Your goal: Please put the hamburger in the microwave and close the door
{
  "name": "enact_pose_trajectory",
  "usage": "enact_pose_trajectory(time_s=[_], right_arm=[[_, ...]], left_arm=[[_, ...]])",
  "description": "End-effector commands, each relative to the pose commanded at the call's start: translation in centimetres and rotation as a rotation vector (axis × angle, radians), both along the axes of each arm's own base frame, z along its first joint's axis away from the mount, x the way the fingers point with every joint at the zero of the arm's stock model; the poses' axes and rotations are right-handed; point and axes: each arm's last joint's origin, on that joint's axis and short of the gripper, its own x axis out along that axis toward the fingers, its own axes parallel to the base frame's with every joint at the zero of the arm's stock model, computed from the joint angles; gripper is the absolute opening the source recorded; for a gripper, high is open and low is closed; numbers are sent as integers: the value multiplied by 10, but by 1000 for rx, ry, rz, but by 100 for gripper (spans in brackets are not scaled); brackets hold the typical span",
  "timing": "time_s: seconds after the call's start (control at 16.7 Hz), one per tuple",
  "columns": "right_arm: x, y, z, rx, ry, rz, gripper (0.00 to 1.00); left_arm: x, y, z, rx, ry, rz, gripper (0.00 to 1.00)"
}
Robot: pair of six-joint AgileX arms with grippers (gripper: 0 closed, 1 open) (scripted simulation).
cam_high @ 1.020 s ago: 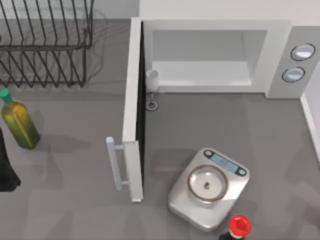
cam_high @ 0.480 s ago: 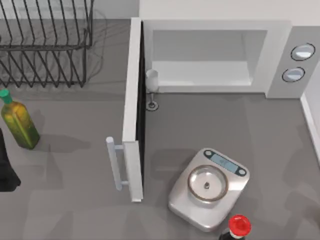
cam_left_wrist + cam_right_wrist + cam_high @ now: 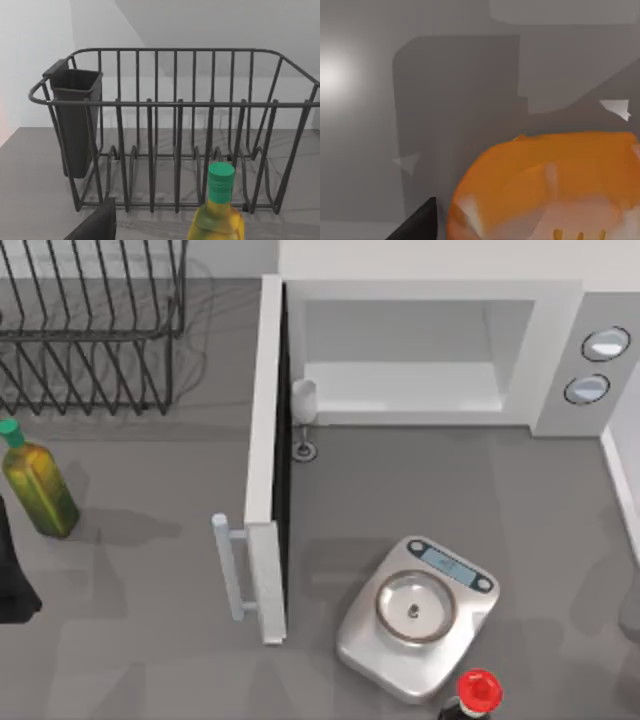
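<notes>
The hamburger, an orange bun with a paler lower edge, looms very close in the right wrist view over grey table, right beside a dark part of my right gripper. At the back of the table the white microwave has its pale interior exposed and two round knobs on its right panel. Its door stands swung wide open toward the front, bar handle facing left. My left arm is parked at the table's left edge.
A silver kitchen scale sits front centre with a red-capped bottle just in front. A small glass stands by the door hinge. A wire dish rack fills the back left, a green-capped bottle before it.
A faint shadow near the table's right edge has shifted slightly. The door, scale, bottles and left arm have not moved.
</notes>
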Motion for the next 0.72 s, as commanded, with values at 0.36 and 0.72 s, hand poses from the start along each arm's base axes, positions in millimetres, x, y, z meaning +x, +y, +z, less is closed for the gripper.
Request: enact_pose_trajectory(time_s=[0.36, 0.72], right_arm=[[-4, 0, -17, -1, 12, 1, 100], [-4, 0, -17, -1, 12, 1, 62]], left_arm=[[0, 0, 0, 0, 0, 0, 100], [0, 0, 0, 0, 0, 0, 100]])
